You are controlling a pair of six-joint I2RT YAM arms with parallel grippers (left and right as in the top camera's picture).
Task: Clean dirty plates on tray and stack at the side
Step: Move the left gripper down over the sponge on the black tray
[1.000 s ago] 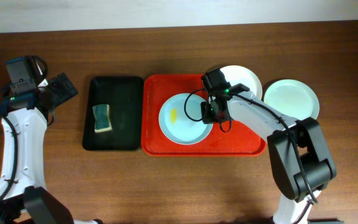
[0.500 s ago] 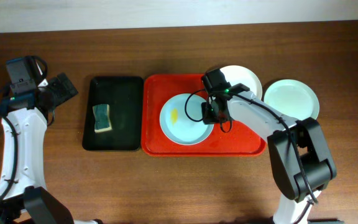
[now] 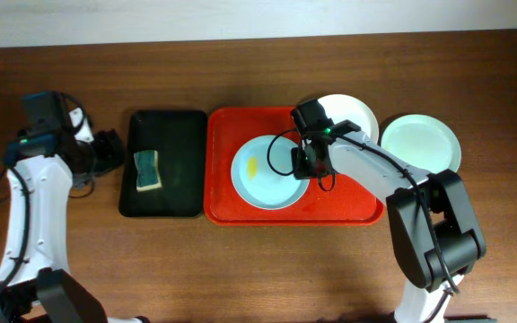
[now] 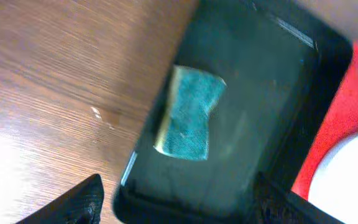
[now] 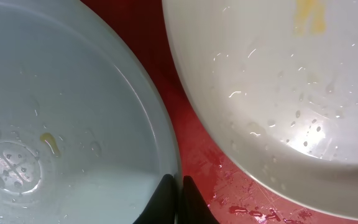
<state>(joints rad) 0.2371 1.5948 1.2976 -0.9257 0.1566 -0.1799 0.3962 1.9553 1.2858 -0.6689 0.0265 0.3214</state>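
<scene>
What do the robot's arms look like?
The left arm and right arm have smooth white tube-shaped links, chunky black joints and loose thin black cables. Each shows a tiny green light. The left end effector and right end effector are black.

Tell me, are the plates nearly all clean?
Not yet. One pale plate sits beside the tray, maybe done. The right gripper pinches the rim of the blue plate; the open left gripper is near the sponge. Yellow smears show on it and the white plate, so wiping and stacking remain.
</scene>
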